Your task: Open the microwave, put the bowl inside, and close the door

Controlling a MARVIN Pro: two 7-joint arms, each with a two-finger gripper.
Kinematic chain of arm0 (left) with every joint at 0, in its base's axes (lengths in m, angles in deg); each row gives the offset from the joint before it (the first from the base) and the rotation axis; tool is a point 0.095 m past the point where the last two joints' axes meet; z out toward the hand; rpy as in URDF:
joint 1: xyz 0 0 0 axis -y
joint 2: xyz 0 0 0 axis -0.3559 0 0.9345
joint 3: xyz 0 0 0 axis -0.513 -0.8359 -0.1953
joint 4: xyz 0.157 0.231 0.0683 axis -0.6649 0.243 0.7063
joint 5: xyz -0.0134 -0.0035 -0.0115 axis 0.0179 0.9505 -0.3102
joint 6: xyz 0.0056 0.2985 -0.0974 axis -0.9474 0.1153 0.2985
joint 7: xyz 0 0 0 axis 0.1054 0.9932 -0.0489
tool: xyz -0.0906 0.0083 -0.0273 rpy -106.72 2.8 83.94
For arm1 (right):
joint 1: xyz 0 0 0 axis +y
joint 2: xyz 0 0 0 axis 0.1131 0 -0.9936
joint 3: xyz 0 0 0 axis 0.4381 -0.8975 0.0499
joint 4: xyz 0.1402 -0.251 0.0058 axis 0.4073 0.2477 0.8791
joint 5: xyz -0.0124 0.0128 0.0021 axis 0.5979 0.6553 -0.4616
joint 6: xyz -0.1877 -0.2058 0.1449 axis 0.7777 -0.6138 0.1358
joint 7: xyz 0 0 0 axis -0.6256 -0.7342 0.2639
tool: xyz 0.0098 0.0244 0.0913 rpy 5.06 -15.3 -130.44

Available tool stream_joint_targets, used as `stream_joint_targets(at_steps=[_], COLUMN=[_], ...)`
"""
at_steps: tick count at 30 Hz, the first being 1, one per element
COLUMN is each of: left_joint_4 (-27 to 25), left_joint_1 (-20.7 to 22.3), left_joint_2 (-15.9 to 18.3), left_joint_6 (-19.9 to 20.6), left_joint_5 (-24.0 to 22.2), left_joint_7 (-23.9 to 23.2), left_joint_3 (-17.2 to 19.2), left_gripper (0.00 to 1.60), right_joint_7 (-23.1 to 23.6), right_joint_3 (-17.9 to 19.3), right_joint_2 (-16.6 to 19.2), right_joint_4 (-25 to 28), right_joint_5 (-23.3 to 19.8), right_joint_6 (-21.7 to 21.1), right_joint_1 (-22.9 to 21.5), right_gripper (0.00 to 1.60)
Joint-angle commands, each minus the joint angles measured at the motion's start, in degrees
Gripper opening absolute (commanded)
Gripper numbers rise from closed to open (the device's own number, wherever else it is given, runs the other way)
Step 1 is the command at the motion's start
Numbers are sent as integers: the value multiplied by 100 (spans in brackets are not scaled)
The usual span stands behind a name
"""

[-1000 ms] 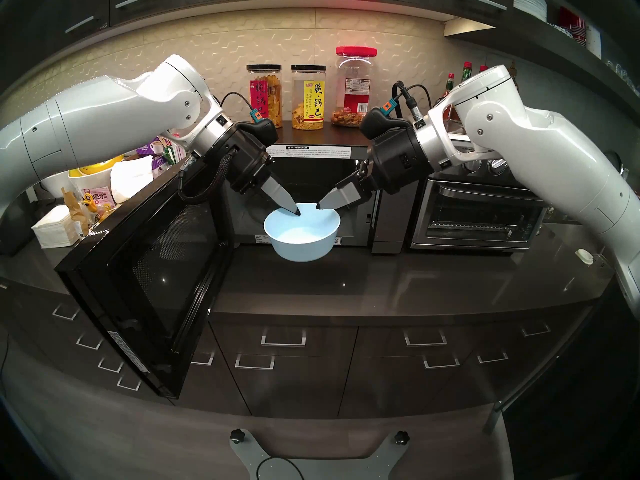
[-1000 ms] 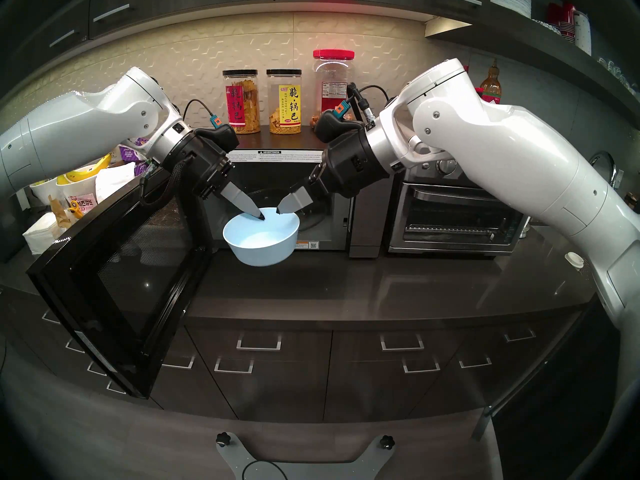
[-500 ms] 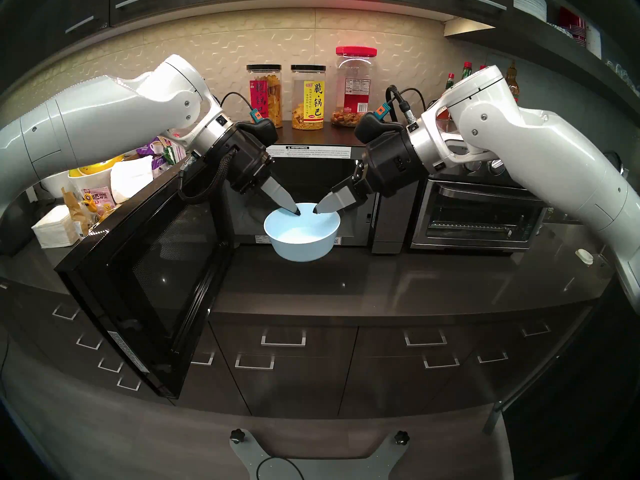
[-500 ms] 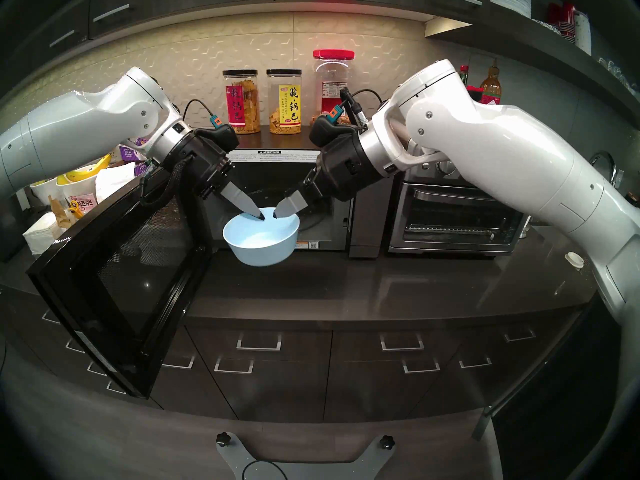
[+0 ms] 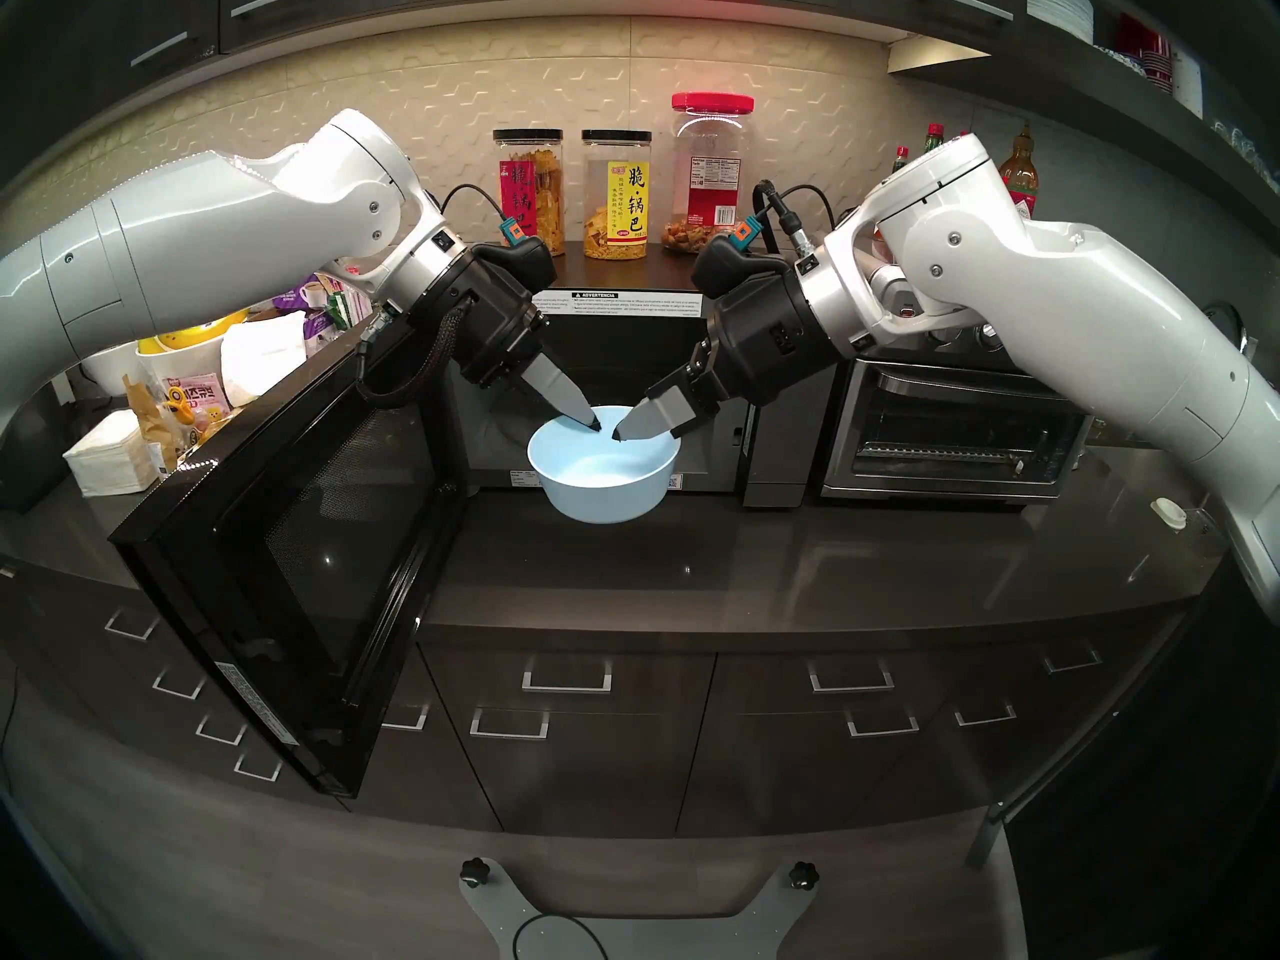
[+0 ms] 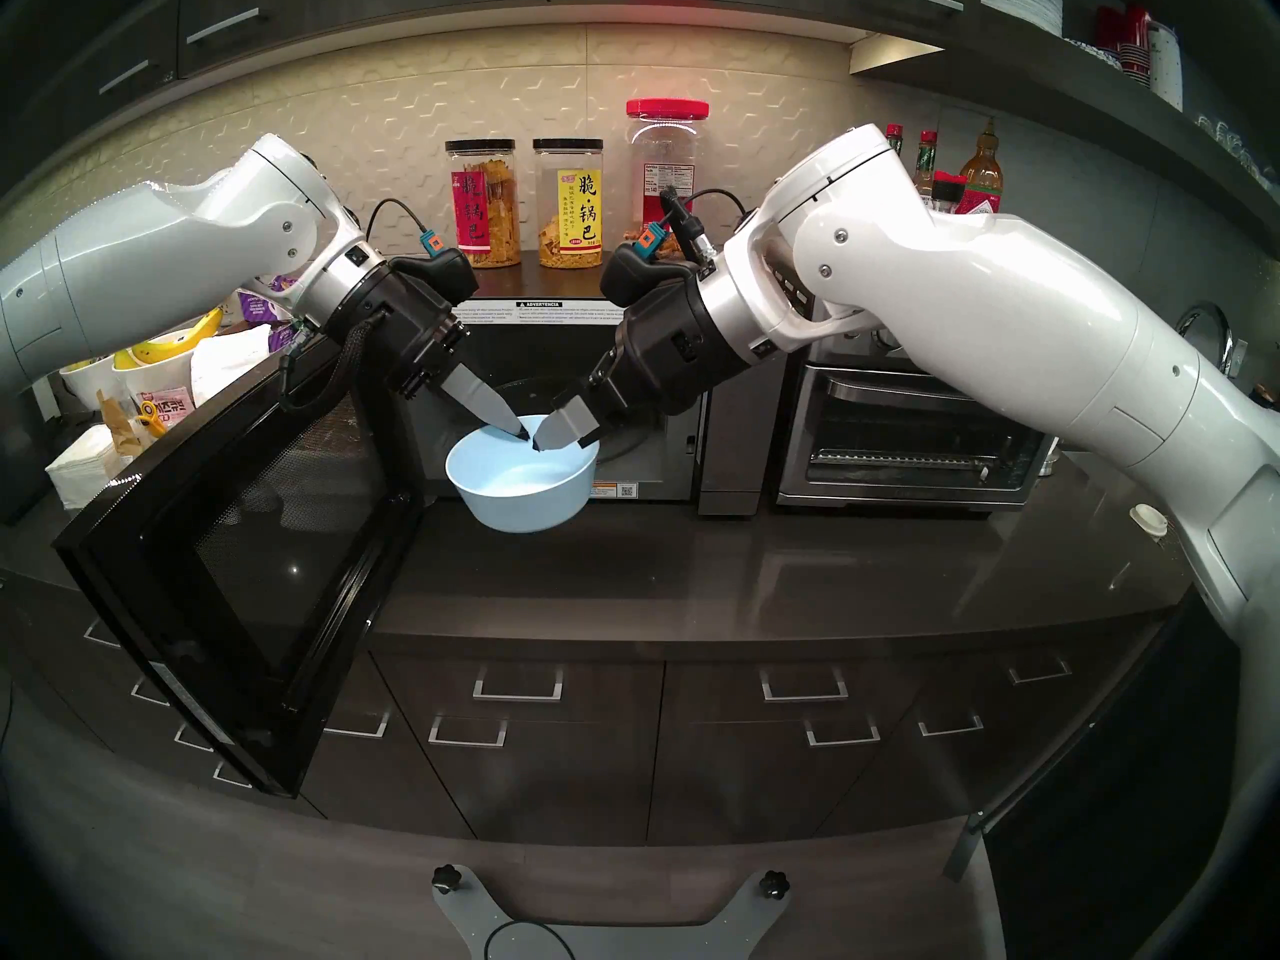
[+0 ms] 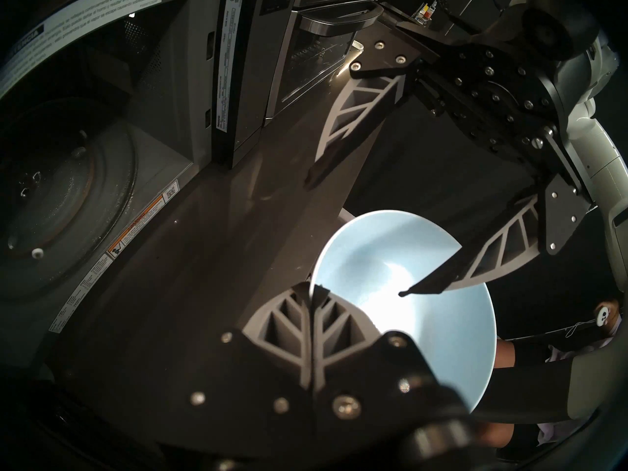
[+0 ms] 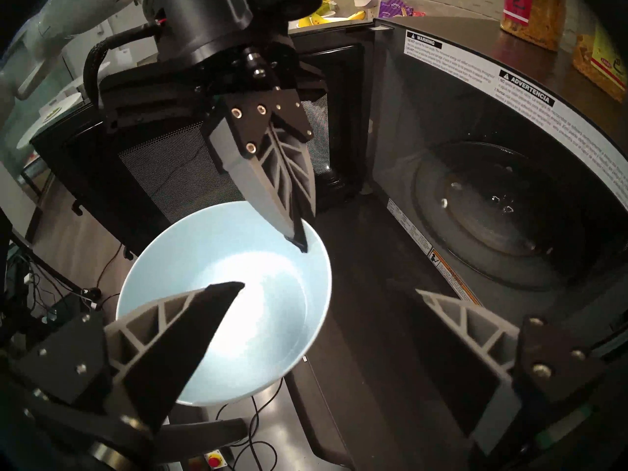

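Far left on the dark countertop (image 5: 762, 577): a stack of white napkins (image 5: 111, 456), snack packets, and white bowls with bananas (image 5: 183, 345). Next, the microwave's door (image 5: 305, 557) swung wide open toward the camera, mesh window and black inner frame facing right. The left gripper (image 5: 594, 425) angles down and rightward, its jaws pinched together on the far-left rim of the light-blue bowl (image 5: 604, 474); in the left wrist view one finger sits outside the wall and one inside, the rim clamped between them. The bowl hangs clear of the countertop, just in front of the microwave (image 5: 623, 390) cavity, its mouth tipped slightly toward the camera; the glass turntable (image 8: 503, 218) lies bare behind it. The right gripper (image 8: 326, 290) reaches in from the right with jaws spread wide: one finger pokes over the bowl's interior, the other stays outside beyond the rim toward the cavity; contact with the bowl cannot be told. On the microwave's top, three snack jars (image 5: 616, 193). Right of the silver control panel, a stainless toaster oven (image 5: 956, 432), sauce bottles (image 5: 1018, 169) behind it.
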Motion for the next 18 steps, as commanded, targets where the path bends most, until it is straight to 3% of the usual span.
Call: stream_joint_targets(at_steps=[1, 18], left_joint_4=[-11, -3], left_joint_1=[117, 122], left_joint_2=[-3, -25], left_joint_6=[-14, -14], left_joint_5=[-25, -24], left_joint_7=[19, 18], left_joint_3=[76, 63], left_gripper=[0, 0], right_joint_7=[-68, -103], right_joint_3=[21, -81], right_joint_2=[-4, 5], right_joint_4=[-17, -33], right_joint_5=[-83, -132], right_joint_6=[17, 17], right_joint_1=[-126, -135], right_gripper=[160, 160])
